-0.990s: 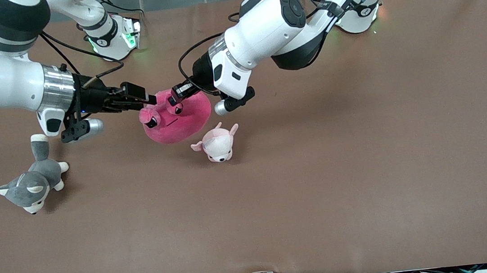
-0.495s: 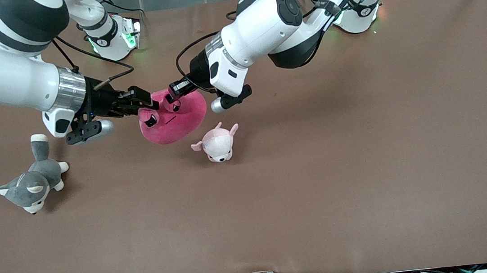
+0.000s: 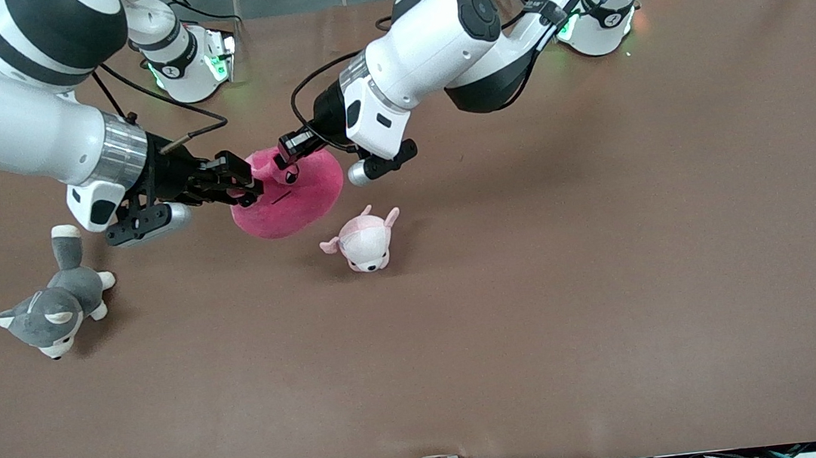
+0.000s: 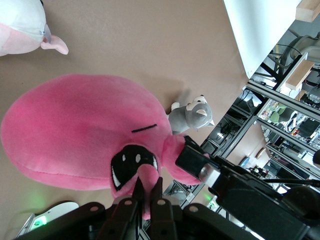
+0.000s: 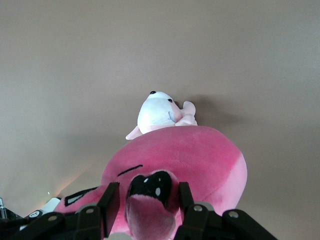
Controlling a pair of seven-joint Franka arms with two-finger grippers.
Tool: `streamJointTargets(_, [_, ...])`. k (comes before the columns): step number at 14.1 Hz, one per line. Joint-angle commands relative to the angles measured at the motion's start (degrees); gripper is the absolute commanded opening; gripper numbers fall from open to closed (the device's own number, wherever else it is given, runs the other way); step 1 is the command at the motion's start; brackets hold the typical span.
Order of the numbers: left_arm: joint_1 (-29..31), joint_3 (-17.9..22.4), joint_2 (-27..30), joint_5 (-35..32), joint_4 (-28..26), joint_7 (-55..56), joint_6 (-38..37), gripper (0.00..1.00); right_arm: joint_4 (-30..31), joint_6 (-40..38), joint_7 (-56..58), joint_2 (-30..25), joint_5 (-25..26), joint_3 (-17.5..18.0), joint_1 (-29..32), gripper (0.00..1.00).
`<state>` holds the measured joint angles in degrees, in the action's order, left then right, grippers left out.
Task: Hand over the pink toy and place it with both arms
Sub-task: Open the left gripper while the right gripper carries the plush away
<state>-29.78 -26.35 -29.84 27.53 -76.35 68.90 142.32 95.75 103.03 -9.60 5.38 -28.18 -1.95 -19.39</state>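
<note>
Mid-handover (placing not yet begun): the left gripper pinches the pink toy by one ear tight between its jaws, while the right gripper has its half-open jaws around the other ear.

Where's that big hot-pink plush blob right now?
The hot-pink plush blob hangs between the left gripper and right gripper, over the table beside the small pale pink-and-white plush animal.

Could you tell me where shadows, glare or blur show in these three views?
Front view: even light, soft shadows on the table under both arms, green glow at the arm bases. Left wrist view: the pink toy is sharp, the left gripper pinching it is blurred, a bright white patch glares. Right wrist view: the right gripper is soft; dim light falls off toward one corner.
</note>
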Motion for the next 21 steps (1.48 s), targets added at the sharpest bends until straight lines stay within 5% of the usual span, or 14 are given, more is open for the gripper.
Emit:
streamJointTargets(1, [-0.54,0.07,-0.31,0.59,1.12,0.44,0.24,0.01,-0.47,0.42,0.02,0.24,0.85,-0.51,-0.74,0.56])
streamJointTargets(2, [-0.54,0.07,-0.31,0.59,1.12,0.44,0.24,0.01,-0.30,0.33,0.02,0.24,0.84,-0.51,-0.83,0.54])
streamJointTargets(5, [-0.54,0.07,-0.40,0.77,1.12,0.44,0.24,0.02,0.05,-0.28,0.11,0.33,0.84,-0.51,-1.09,0.10])
streamJointTargets(6, [-0.54,0.07,-0.40,0.77,1.12,0.44,0.24,0.02,0.05,-0.28,0.02,0.68,0.84,-0.51,-1.35,0.02])
streamJointTargets(10, [-0.54,0.07,-0.40,0.94,1.12,0.44,0.24,0.04,-0.21,-0.28,0.02,0.77,0.84,-0.51,-1.27,0.01])
streamJointTargets(12, [-0.54,0.07,-0.31,0.86,1.12,0.44,0.24,0.27,-0.30,-0.28,0.11,0.77,0.84,-0.59,-1.18,0.01])
streamJointTargets(15, [-0.54,0.07,-0.05,0.51,1.03,0.44,0.24,0.99,-0.30,-1.94,2.74,0.86,0.84,-0.95,-0.04,0.01])
streamJointTargets(21, [1.21,0.77,1.79,-1.15,-0.11,0.36,-2.56,1.00,-0.65,-3.10,4.84,5.06,0.67,-0.95,10.40,0.01])
